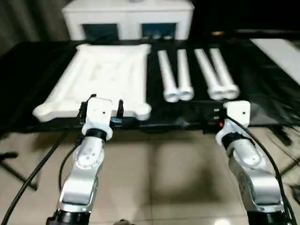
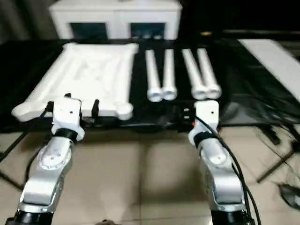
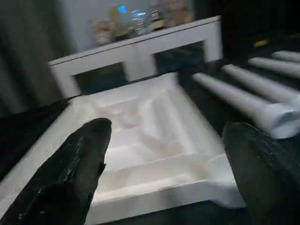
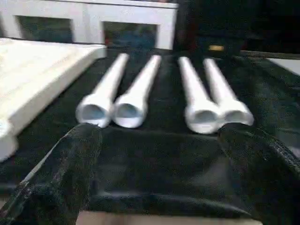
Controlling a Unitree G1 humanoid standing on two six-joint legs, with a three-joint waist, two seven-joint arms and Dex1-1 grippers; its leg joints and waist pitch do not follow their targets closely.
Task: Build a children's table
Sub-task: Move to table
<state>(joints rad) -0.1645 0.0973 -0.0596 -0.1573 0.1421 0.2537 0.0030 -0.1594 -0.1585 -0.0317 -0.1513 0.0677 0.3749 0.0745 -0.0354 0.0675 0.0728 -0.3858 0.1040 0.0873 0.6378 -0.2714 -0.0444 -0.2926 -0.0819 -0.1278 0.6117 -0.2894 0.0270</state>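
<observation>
The tabletop (image 1: 101, 79) lies ribbed side up on the left part of the black counter (image 1: 262, 98), its near edge close to the counter's near edge. Four legs (image 1: 194, 75) lie to its right in two pairs, wide ends nearest the robot. The white cabinet (image 1: 129, 18) stands beyond the counter.

The left gripper (image 1: 104, 108) hovers at the tabletop's near edge, jaws wide apart and empty. The right gripper (image 4: 159, 154) faces the leg ends, jaws likewise wide apart and holding nothing.

Probable faults:
- Legs are round and lie touching in pairs; a jaw contact on one is likely to roll or displace its neighbour.
- A push on the tabletop's near edge could slide it away.
- A grasp near a leg's wide end may let the long narrow end droop, spoiling socket alignment.
</observation>
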